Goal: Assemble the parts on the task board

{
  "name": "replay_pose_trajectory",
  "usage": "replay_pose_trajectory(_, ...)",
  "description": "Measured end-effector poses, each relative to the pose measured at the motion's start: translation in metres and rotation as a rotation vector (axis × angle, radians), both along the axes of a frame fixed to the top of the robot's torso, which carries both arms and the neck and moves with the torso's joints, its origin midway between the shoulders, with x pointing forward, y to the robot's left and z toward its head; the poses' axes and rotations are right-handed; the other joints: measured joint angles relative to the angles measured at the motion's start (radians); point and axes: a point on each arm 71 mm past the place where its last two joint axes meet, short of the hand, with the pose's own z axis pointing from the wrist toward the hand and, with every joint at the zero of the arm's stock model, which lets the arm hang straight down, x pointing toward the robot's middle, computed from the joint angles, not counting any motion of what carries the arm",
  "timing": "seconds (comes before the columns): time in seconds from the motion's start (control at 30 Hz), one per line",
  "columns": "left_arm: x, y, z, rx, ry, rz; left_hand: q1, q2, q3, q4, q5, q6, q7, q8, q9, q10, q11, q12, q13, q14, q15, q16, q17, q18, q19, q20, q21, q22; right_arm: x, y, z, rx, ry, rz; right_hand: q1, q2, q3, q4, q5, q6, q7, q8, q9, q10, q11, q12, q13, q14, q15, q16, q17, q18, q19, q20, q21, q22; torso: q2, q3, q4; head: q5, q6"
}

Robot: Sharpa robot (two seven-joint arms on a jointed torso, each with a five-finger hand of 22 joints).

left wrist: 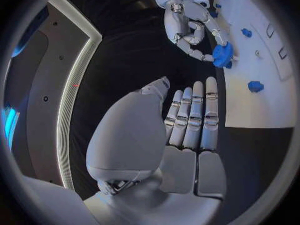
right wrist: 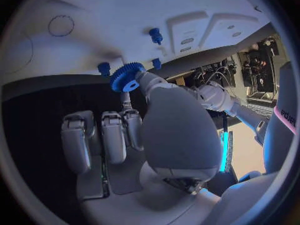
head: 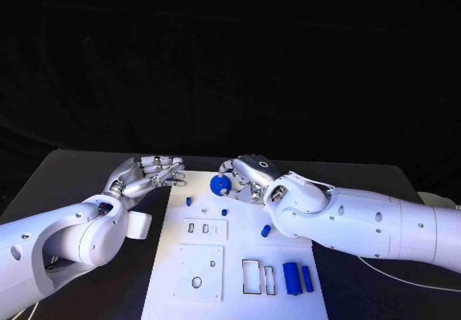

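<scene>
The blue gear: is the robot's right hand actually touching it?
Touching. The right wrist view shows the right hand pinching the blue gear between thumb and fingertip.

Bright cool-white light, black surroundings, perhaps lit from above, fisheye-bent wrist edges

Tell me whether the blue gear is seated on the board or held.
Held: the right hand pinches the blue gear above the task board.

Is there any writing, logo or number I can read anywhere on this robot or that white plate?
"pa" or similar: dark letters on the white arm at the rim of the right wrist view, cut off and not fully readable.
Task board: no readable text.
Blue gear held by the right hand: no markings.
</scene>
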Motion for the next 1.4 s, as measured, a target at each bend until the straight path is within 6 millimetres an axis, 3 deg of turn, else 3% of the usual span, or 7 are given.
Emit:
replay_pose_trajectory(0.5, 0.0, 0.0, 0.0, 0.0, 0.0, -0.001, 0.0, 0.0, 0.0, 0.0, 0.0, 0.0, 0.0, 0.0, 0.0, 0.0, 0.0, 0.0, 0.0, 0.0, 0.0, 0.0, 0.001, 0.0, -0.004, 0.003, 0.0, 0.001, 0.007, 0.008, -0.011, -0.05, 0.039, -0.003, -0.023, -0.009, 0.003, 0.003, -0.002, 0.01, -0.003, -0.006, -0.003, 0.0, 0.0, 0.0, 0.0, 0.0, 0.0, 0.0, 0.0, 0.0, 0.0, 0.0, -0.001, 0.0, -0.001, 0.0023, -0.0035, 0.007, -0.01)
replay_pose_trajectory(0.97, 0.0, 0.0, 0.0, 0.0, 0.0, -0.001, 0.0, 0.0, 0.0, 0.0, 0.0, 0.0, 0.0, 0.0, 0.0, 0.0, 0.0, 0.0, 0.0, 0.0, 0.0, 0.0, 0.001, 0.0, -0.004, 0.003, 0.0, 0.001, 0.011, 0.009, -0.013, -0.073, 0.06, -0.012, -0.033, -0.009, 0.004, 0.004, -0.008, 0.01, -0.003, -0.013, -0.004, 0.0, 0.0, -0.007, 0.0, 0.0, 0.0, 0.0, 0.0, 0.0, 0.0, 0.0, -0.001, 0.0, -0.001, 0.0029, -0.0041, 0.008, -0.008)
replay_pose_trajectory(1.07, 0.0, 0.0, 0.0, 0.0, 0.0, -0.001, 0.0, 0.0, 0.0, 0.0, 0.0, 0.0, 0.0, 0.0, 0.0, 0.0, 0.0, 0.0, 0.0, -0.004, 0.004, 0.0, 0.001, 0.0, -0.004, 0.003, 0.0, 0.001, 0.011, 0.01, -0.014, -0.075, 0.061, -0.015, -0.051, -0.015, 0.004, 0.004, -0.039, 0.0, 0.006, -0.03, -0.006, -0.002, 0.001, -0.012, 0.0, 0.0, 0.0, 0.0, 0.0, 0.0, 0.0, 0.0, -0.001, 0.0, -0.001, 0.0028, -0.004, 0.008, -0.008)
replay_pose_trajectory(1.2, 0.0, 0.0, 0.0, 0.0, 0.0, -0.001, 0.0, 0.0, 0.0, 0.0, 0.0, 0.0, 0.0, 0.0, 0.0, 0.0, 0.0, 0.0, 0.0, -0.004, 0.004, 0.0, 0.002, 0.0, -0.004, 0.003, 0.0, 0.001, 0.011, 0.012, -0.016, -0.078, 0.066, -0.013, -0.084, -0.017, -0.021, 0.02, -0.095, -0.073, 0.027, -0.092, -0.027, -0.013, 0.023, -0.022, 0.0, 0.0, 0.015, 0.0, 0.0, 0.0, 0.0, 0.005, -0.001, 0.0, -0.001, 0.0025, -0.0034, 0.006, -0.007)
replay_pose_trajectory(1.3, 0.0, 0.0, 0.0, 0.0, 0.0, 0.0, 0.0, 0.0, 0.0, 0.0, 0.0, 0.0, 0.0, 0.0, 0.0, 0.0, 0.0, 0.0, 0.0, -0.004, 0.004, 0.0, 0.002, 0.0, -0.004, 0.003, 0.0, 0.001, 0.012, 0.013, -0.017, -0.081, 0.07, -0.013, -0.15, 0.006, -0.081, 0.026, -0.086, -0.081, 0.034, -0.119, -0.031, -0.017, 0.026, -0.022, 0.0, 0.0, 0.023, 0.0, 0.0, 0.0, 0.0, 0.015, -0.001, 0.0, -0.001, 0.002, -0.0029, 0.006, -0.008)
replay_pose_trajectory(1.4, 0.0, 0.0, 0.0, 0.0, 0.0, 0.0, 0.0, 0.0, 0.0, 0.0, 0.0, 0.0, 0.0, 0.0, 0.0, 0.0, 0.0, 0.0, 0.0, -0.004, 0.004, 0.0, 0.002, 0.0, -0.004, 0.003, 0.0, 0.001, 0.012, 0.012, -0.017, -0.087, 0.077, -0.014, -0.202, 0.025, -0.121, 0.029, -0.068, -0.078, 0.038, -0.122, -0.031, -0.017, 0.026, -0.026, 0.0, -0.002, 0.024, 0.0, 0.0, 0.0, 0.0, 0.015, -0.001, 0.0, -0.001, 0.0019, -0.0033, 0.007, -0.009)
